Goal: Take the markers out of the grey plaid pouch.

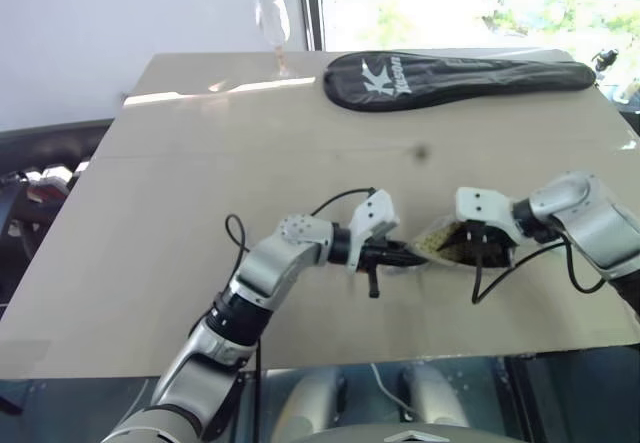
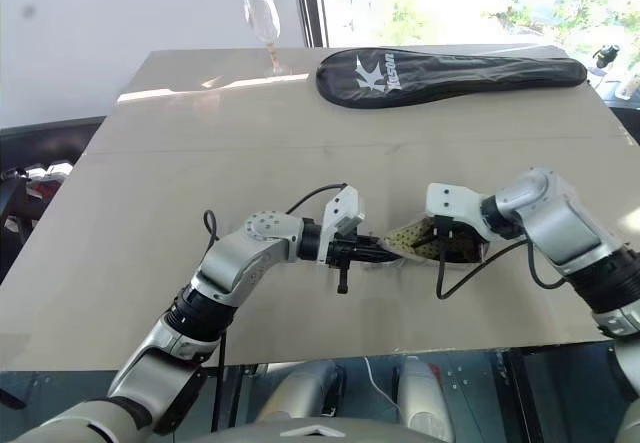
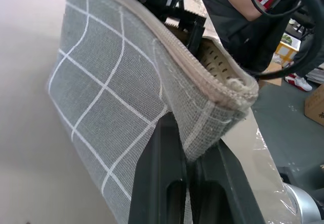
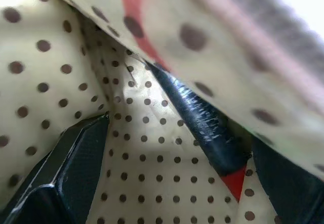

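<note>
You can't see most of the red marker (image 4: pixel 205 128): folds of dotted lining cover both its ends. The right gripper (image 1: pixel 478 248) has its fingertips buried inside the grey plaid pouch (image 3: pixel 116 113), whose far end the picture edge cuts off. The green highlighter is hidden.

A pale wooden table (image 1: pixel 200 213) filled the middle of the room, its far end up against a plain white wall (image 1: pixel 120 13). Right of that wall stood a window (image 1: pixel 480 13), bright with daylight and green foliage outside, and a strip of sun lay across the table's far left corner. A wine glass (image 1: pixel 273 23) stood there, a long black racket cover (image 1: pixel 450 78) beside it. Dark furniture, possibly chairs (image 1: pixel 40 173), sat off left.
</note>
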Controlling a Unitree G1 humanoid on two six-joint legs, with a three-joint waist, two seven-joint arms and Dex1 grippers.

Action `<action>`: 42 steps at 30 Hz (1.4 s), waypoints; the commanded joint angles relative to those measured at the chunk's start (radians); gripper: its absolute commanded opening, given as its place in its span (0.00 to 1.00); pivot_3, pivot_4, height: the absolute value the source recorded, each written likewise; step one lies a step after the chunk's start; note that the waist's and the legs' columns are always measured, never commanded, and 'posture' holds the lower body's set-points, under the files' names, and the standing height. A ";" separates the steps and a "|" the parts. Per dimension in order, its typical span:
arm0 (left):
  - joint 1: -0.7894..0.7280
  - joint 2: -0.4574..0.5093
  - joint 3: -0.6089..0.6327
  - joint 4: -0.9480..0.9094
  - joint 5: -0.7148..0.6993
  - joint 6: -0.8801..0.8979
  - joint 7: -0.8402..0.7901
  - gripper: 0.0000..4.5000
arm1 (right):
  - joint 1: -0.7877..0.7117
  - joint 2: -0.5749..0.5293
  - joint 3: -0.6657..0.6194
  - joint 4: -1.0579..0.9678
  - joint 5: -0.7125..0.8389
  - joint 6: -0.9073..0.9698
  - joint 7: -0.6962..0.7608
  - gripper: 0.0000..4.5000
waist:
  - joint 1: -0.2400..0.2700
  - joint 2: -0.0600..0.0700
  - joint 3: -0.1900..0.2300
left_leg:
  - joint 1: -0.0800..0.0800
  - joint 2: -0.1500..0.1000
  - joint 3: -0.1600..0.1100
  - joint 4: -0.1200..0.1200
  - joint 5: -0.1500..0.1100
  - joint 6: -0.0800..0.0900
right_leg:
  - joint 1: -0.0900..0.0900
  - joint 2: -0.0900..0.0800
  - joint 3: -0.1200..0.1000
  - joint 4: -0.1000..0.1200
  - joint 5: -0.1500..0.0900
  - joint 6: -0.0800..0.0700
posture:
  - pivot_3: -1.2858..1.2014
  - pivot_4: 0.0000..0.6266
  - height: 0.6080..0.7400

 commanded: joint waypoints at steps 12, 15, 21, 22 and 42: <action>0.011 0.017 0.007 -0.016 0.007 -0.048 0.004 0.00 | 0.047 0.038 -0.011 0.087 -0.094 -0.124 0.019 0.09 | -0.005 -0.001 -0.001 | 0.001 0.000 -0.001 0.001 0.000 0.000 | 0.001 0.000 -0.001 0.001 0.000 0.000 | 0.52 0.24 1.00; 0.012 0.030 -0.010 0.000 0.047 -0.088 0.014 0.00 | 0.086 0.047 -0.085 0.002 -0.010 -0.096 0.040 0.09 | -0.005 -0.001 -0.001 | 0.001 0.000 -0.001 0.000 0.000 0.000 | 0.001 0.000 -0.001 0.001 0.000 0.000 | 0.52 0.24 1.00; 0.022 0.052 -0.020 0.030 0.091 -0.149 0.015 0.00 | 0.168 0.029 -0.233 -0.162 0.146 -0.032 0.059 0.09 | -0.005 -0.001 -0.001 | 0.000 0.000 -0.001 0.000 0.000 0.000 | 0.000 0.000 0.000 0.000 0.000 0.000 | 0.52 0.24 1.00; 0.025 0.054 -0.021 0.031 0.094 -0.154 0.015 0.00 | 0.176 0.031 -0.255 -0.181 0.171 -0.001 0.050 0.09 | -0.005 -0.001 -0.001 | 0.000 0.000 -0.001 0.000 0.000 0.000 | 0.000 0.000 0.000 0.000 0.000 0.000 | 0.52 0.24 1.00; 0.012 0.034 0.022 0.059 0.078 -0.182 0.044 0.00 | 0.369 -0.115 -0.380 -0.382 0.262 0.058 0.017 0.09 | 0.009 0.000 0.000 | -0.001 -0.001 -0.001 -0.001 0.000 0.000 | 0.000 -0.001 -0.001 -0.002 0.000 0.000 | 0.52 0.24 1.00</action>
